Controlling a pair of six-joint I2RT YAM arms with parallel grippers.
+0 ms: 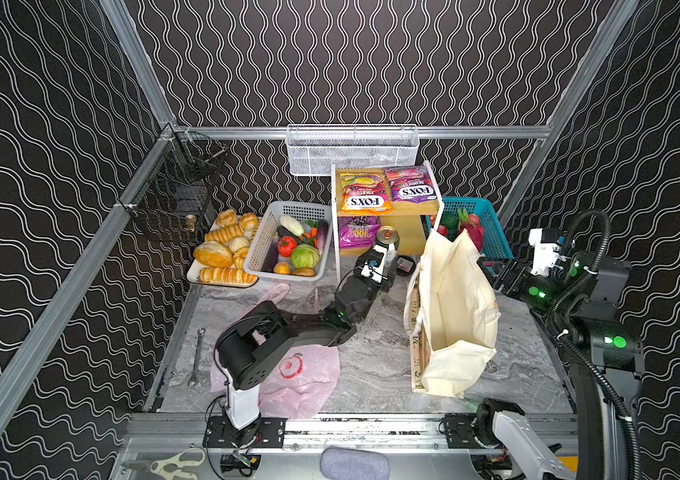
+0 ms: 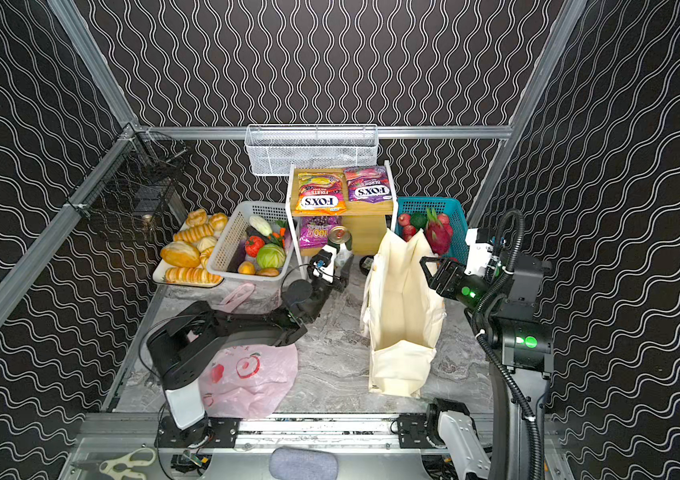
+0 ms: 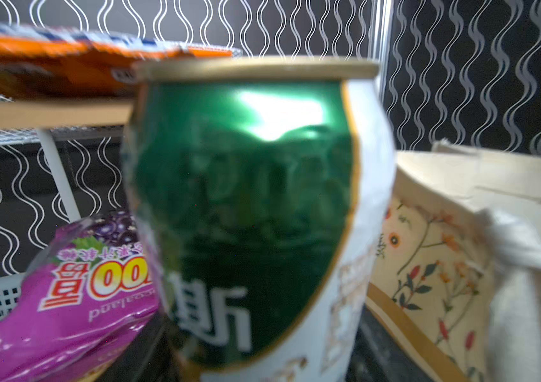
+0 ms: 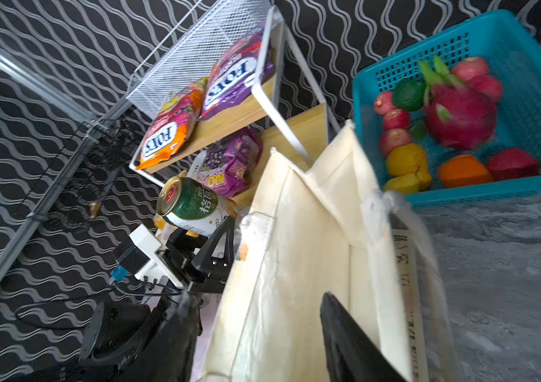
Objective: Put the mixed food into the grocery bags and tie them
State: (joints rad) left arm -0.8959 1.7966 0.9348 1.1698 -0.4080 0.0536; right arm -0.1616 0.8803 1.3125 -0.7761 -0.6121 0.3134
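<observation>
The left gripper (image 4: 203,228) has its black jaws clamped round the glossy green can (image 4: 193,206), tilted, just in front of the white wire shelf (image 1: 336,232) and beside the cream canvas tote (image 1: 454,316). The tote stands open-mouthed on the marbled table (image 1: 371,365). The right gripper (image 1: 488,268) sits at the tote's right-hand rim, one finger inside. Whether it pinches the cloth I cannot tell. The thin pink plastic bag (image 1: 300,382) lies crumpled under the left arm. The shiny orange FOX'S packet (image 1: 365,193) rests on the shelf's wooden board.
</observation>
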